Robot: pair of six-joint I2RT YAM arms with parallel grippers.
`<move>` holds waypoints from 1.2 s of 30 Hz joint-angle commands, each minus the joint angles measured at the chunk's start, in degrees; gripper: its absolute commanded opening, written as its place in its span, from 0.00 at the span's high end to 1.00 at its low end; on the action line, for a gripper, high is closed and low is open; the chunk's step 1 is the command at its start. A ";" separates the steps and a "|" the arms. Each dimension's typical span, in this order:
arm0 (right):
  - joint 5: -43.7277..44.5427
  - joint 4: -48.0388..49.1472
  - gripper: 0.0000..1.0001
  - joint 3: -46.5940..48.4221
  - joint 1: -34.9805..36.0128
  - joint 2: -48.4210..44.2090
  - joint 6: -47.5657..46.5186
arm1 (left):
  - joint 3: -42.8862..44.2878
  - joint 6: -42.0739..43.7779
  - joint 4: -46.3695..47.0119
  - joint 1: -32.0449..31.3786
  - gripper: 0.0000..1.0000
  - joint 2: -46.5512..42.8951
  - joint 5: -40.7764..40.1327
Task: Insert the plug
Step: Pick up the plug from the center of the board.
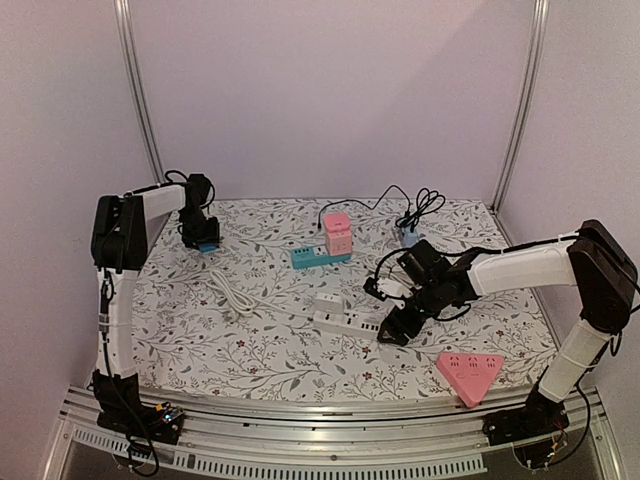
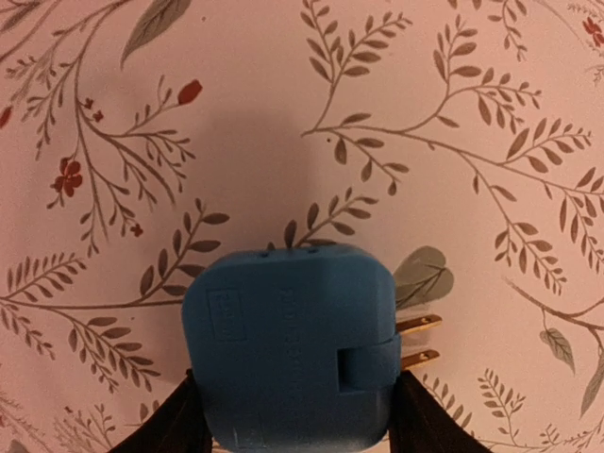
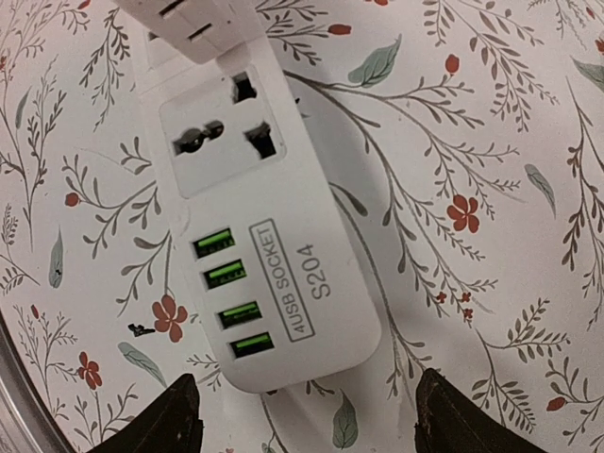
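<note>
Blue plug (image 2: pixel 288 354) is clamped in the L gripper (image 2: pixel 294 429), black fingers (image 2: pixel 160 425) pressed to both its sides. Two brass prongs (image 2: pixel 420 340) stick out to the right in the wrist view. In the top view the plug (image 1: pixel 207 244) is over the far-left part of the floral cloth (image 1: pixel 260 350), right below the L gripper (image 1: pixel 200 236). Can't tell if it touches the cloth or hangs just above it.

R gripper (image 1: pixel 393 330) is low, mid-right of the table, jaws spread wide. In its wrist view the R gripper (image 3: pixel 307 420) straddles the near end of a white power strip (image 3: pixel 274 255) w/ a gap on each side, and its fingers (image 3: pixel 165 415) don't touch the strip. The strip lies flat and has at least two sockets, then four green USB ports (image 3: pixel 231 293), w/ the label "4USB SOCKET S204". A second white block (image 3: pixel 193 19) w/ slots overlaps the strip's far end. The top view puts the strip (image 1: pixel 345 320) near the table's middle, well apart from the plug.

Also on the cloth:
- teal strip (image 1: pixel 320 257) w/ a pink cube socket (image 1: pixel 338 232) touching its right end
- pink triangular socket (image 1: pixel 470 372) near the front right
- loose white cable (image 1: pixel 230 292) btwn the plug and the white strip
- small grey-blue adapter (image 1: pixel 408 236) w/ a black cord (image 1: pixel 425 203) at the back right
</note>
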 commanded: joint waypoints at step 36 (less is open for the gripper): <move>8.29 -10.07 0.14 18.06 -0.97 -22.04 7.48 | -42.75 25.61 17.57 -42.53 1.00 -62.81 -26.99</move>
